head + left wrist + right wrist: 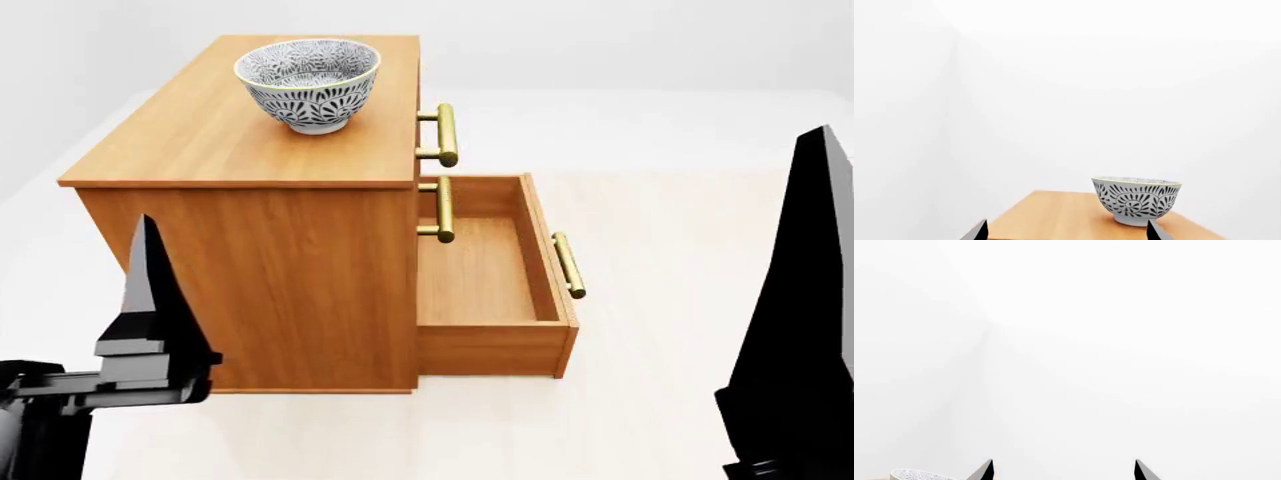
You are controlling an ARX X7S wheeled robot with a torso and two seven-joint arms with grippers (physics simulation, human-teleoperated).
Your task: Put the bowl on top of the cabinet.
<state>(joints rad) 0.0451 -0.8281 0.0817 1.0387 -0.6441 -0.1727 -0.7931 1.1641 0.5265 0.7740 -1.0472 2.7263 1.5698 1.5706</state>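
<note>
Orange-brown wood: the cabinet (254, 200) fills the left-centre of the head view, flat top, brass bar handles (446, 135) on its right-hand face. The bottom drawer (487, 290) is pulled out to the right and shows nothing inside; the upper fronts sit flush.

The bowl (308, 84), white with a dense blue-grey leaf pattern, stands upright on its foot on the cabinet top, toward the far right part, fairly near the edge above the handles. Nothing touches it. Judged from this, the placing looks done.

Left tool (1067, 231): its two tips are spread apart, holding nothing, well short of the bowl. In the head view it sits low at near left, in front of the cabinet's side panel. Right tool (1064, 471): tips likewise apart and empty, raised at near right; the bowl's rim just shows in a corner of its wrist view.

Risks from here:
- The bowl is close to the drawer-side edge; a sweep of either arm across the top could push it off, down toward the open drawer.
- The open drawer juts out to the right; a base or right-arm move in that direction could strike it and jolt the cabinet.

No brand, label or writing readable anywhere; the bowl's marks are pattern only.
</note>
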